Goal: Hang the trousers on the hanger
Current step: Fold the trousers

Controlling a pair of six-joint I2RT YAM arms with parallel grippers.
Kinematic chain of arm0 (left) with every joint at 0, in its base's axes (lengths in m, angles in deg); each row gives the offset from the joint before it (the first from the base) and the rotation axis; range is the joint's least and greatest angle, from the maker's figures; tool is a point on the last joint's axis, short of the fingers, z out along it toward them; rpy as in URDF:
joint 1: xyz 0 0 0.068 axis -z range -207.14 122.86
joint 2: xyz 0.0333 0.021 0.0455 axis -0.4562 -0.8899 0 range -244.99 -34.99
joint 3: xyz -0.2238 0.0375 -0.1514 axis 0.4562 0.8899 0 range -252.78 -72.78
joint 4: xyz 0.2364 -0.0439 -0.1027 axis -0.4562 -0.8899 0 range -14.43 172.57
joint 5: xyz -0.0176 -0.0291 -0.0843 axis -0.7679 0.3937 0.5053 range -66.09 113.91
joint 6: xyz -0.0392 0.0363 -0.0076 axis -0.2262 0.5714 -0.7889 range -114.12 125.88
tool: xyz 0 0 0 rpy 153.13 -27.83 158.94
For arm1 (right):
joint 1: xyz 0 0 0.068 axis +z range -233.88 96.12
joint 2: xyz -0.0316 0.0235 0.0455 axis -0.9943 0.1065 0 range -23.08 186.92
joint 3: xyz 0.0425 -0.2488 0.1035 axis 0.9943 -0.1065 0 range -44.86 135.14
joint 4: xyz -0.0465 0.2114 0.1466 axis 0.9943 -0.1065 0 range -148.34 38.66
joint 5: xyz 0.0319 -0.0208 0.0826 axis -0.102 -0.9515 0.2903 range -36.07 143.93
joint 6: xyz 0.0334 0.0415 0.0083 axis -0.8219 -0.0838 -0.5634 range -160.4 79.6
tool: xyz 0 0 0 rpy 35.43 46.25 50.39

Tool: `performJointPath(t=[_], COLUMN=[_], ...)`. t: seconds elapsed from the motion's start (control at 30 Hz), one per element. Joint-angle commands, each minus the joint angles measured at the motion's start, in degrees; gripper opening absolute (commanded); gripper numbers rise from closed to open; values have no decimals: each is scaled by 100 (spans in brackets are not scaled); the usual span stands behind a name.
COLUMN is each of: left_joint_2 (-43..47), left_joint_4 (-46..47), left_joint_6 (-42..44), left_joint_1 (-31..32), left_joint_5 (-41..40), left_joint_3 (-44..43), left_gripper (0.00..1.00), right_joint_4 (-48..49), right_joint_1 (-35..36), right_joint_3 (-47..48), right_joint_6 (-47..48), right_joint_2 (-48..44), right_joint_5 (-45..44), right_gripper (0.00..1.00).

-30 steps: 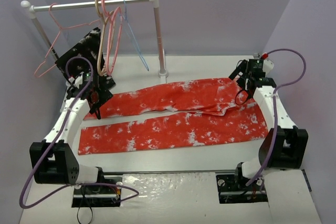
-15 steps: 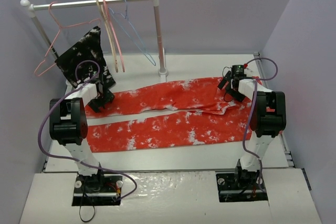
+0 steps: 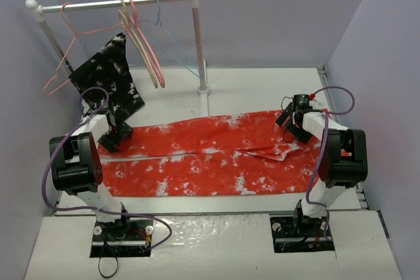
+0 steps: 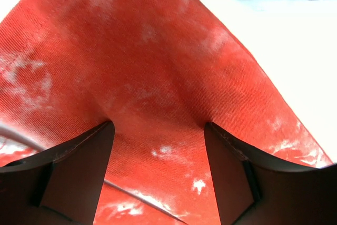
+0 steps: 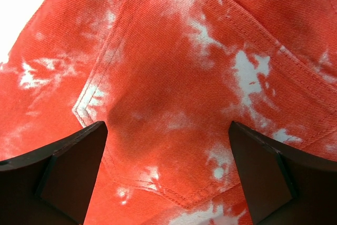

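From above, the trousers (image 3: 210,162) lie flat across the table (image 3: 249,86), legs side by side. The left gripper (image 3: 113,137) is at the hem end and the right gripper (image 3: 293,126) at the waist end. The light-blue wire hanger (image 3: 174,40) hangs on the rail (image 3: 111,3), well apart from both, so the long carry could let a weakly held end slide free. The hanger could also swing or snag the thicker pink and beige hangers (image 3: 147,54) just beside it. In the left wrist view, the jaws are spread with red-orange cloth (image 4: 158,77) lying flat between the fingertips (image 4: 102,133). It may be only one layer, though the view is too close to be sure. If they close on a single layer, the other leg would trail and drag. In the right wrist view, the jaws are spread wide over a stitched back pocket (image 5: 174,77) that lies flat between them. With no fold raised there, closing could skid across the cloth or nip only the pocket, leaving the heavy waist end to sag and pull loose.
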Motion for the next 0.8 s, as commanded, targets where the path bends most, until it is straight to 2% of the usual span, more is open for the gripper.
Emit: performJointPath(t=[0.0, 0.27, 0.5, 0.77], left_joint_2=[317, -373, -1377, -2263], left_joint_4=[-585, -1009, -1678, -2564], left_joint_6=[-23, -1021, -1546, -1731], left_joint_1=[-196, -81, 125, 310], left_joint_5=[-5, -14, -206, -401], left_joint_3=[-332, -1770, -2752, -3486], left_gripper=[67, 74, 74, 74], right_joint_4=[-813, -941, -932, -888], right_joint_1=[-93, -77, -15, -5], right_joint_3=[513, 1924, 2267, 2583], right_joint_6=[128, 209, 146, 134], right_joint_2=[-316, -91, 438, 902], right_joint_5=[-314, -532, -586, -666], right_gripper=[98, 98, 98, 98])
